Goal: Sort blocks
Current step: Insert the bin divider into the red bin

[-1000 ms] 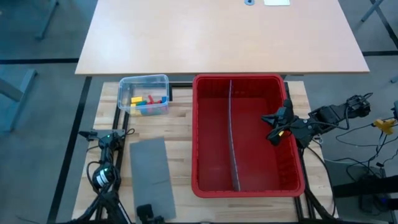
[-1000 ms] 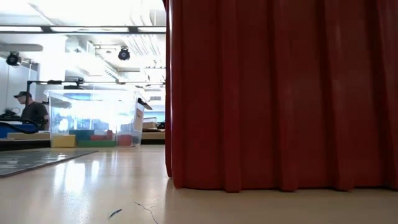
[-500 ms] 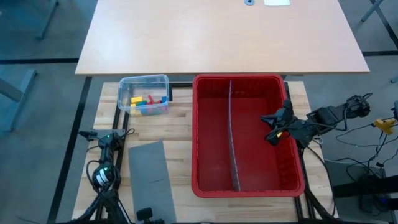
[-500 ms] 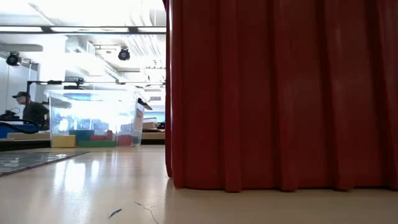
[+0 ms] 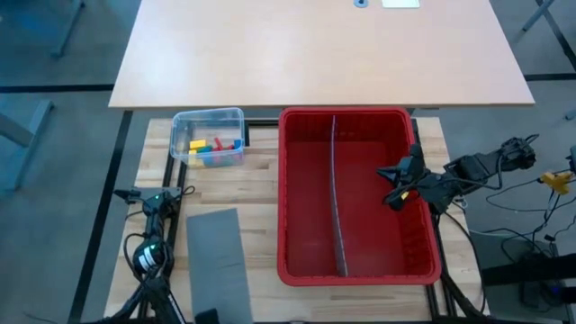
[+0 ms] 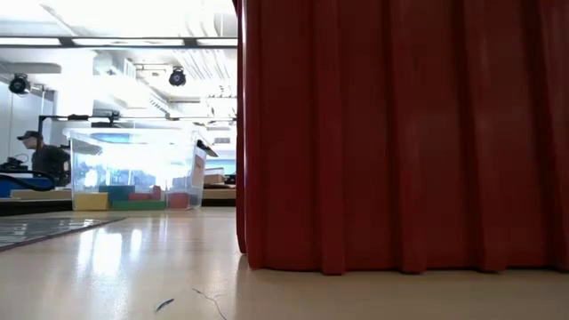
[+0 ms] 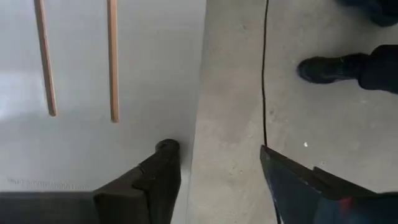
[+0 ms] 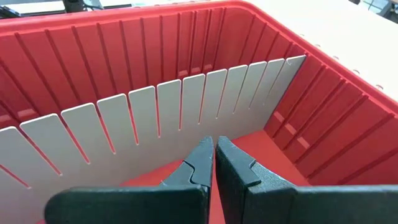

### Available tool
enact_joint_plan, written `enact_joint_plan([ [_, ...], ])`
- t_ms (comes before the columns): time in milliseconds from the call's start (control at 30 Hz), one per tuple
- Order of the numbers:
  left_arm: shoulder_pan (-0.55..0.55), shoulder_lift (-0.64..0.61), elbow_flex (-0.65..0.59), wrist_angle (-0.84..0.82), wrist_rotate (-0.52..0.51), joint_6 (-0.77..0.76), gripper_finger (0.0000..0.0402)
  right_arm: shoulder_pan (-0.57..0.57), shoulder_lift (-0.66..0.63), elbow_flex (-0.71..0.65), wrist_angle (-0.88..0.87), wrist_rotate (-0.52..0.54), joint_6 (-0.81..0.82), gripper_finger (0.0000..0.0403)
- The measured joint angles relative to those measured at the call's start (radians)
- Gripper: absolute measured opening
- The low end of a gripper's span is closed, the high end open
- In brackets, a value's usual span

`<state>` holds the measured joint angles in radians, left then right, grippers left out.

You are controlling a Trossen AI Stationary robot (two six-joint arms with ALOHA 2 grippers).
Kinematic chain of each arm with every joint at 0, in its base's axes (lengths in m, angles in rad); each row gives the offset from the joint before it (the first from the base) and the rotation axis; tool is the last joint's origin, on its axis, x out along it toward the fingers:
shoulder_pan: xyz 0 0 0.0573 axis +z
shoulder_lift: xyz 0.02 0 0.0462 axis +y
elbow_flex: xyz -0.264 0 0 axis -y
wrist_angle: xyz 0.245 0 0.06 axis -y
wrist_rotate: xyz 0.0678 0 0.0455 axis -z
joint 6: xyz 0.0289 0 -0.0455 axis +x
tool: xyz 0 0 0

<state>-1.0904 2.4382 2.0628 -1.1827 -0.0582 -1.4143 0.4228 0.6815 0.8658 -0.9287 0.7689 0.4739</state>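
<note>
The right gripper (image 5: 393, 184) hangs inside the large red plastic bin (image 5: 297, 261), over its right compartment, with its two dark fingers (image 8: 200, 163) pressed together and nothing between them. In the right wrist view the tips aim toward the long grey slotted divider panel (image 8: 155, 112) that stands upright on its edge in the bin; the tips are near it, not touching.

The left gripper (image 7: 214, 165) is at the near left edge of the table, hardly visible from above. Its wrist view shows its fingers (image 7: 163, 171) spread apart and empty, one over a flat grey slotted panel (image 5: 219, 261) lying on the wooden table (image 5: 261, 189), the other beyond the panel's edge over the concrete floor, where a person's dark shoe (image 7: 329, 67) shows.

The small red, yellow, green and blue plastic blocks (image 5: 214, 148) lie heaped in the small clear plastic tub (image 5: 180, 126) at the far left of the table, just left of the bin and well apart from both grippers. Which way each single block points cannot be told; the yellow bars seem to lie roughly across the tub.
</note>
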Motion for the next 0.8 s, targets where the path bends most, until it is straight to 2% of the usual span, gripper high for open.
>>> enact_joint_plan([
  [333, 0.0, 0.001, 0.043, -0.118, -0.017, -0.021, 0.0162, 0.0, 0.0, 0.0, 0.0, 0.0, -0.003, 0.0],
  [800, -0.002, 0.028, 0.039, -0.111, -0.064, -0.025, 0.0182, 0.0, 0.0, -0.004, 0.001, 0.016, -0.012, 0.0],
])
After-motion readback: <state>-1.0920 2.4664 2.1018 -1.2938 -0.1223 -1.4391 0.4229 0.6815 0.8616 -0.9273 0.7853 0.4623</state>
